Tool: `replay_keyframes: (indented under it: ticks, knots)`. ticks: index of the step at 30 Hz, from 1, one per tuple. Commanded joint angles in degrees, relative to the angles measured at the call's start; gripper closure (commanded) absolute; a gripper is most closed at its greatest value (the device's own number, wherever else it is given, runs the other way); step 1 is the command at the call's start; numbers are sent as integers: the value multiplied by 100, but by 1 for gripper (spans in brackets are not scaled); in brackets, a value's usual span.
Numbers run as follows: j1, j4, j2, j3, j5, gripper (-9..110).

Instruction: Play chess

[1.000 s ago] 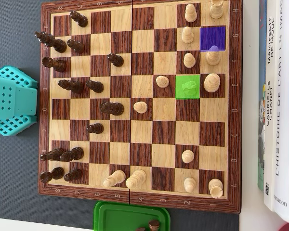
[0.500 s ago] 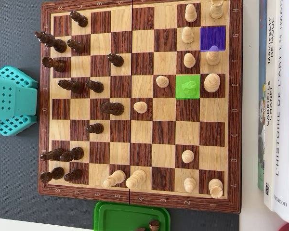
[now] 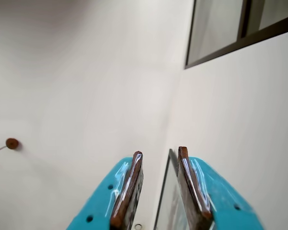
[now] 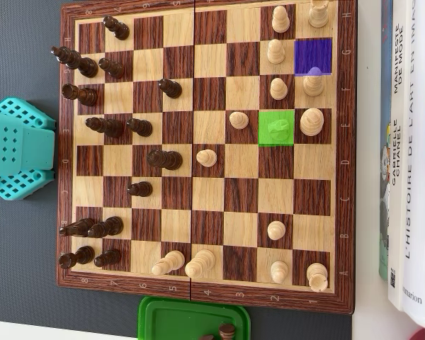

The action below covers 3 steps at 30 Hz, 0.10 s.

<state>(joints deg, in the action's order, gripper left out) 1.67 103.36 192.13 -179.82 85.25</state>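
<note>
At the far left of the overhead view we see the teal arm [image 4: 18,149] beside the chessboard [image 4: 205,296], well apart from every piece. In the wrist view the claw [image 3: 159,191] points up at a pale wall and a dark-framed window [image 3: 240,28]; its two brown-padded fingers [image 3: 127,191] stand a little apart with nothing between them.

Moving right on the board, dark pieces [image 4: 103,127] crowd the left columns and light pieces [image 4: 278,88] gather toward the right. One light piece [image 4: 278,128] sits on a square tinted green, so its shape is hard to make out. A purple square [image 4: 313,55] lies further right, near the top. At the bottom edge a green tray [image 4: 191,315] is cut off, showing only the tops of dark pieces [image 4: 227,330]. Books [image 4: 409,156] lie along the right edge, partly out of frame.
</note>
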Motion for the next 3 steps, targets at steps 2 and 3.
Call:
replay_keyframes:
  ticks: [2,3]
  knots:
    - [-9,0,-18,-123,35,89]
    - [-9,0,-18,-123,35,89]
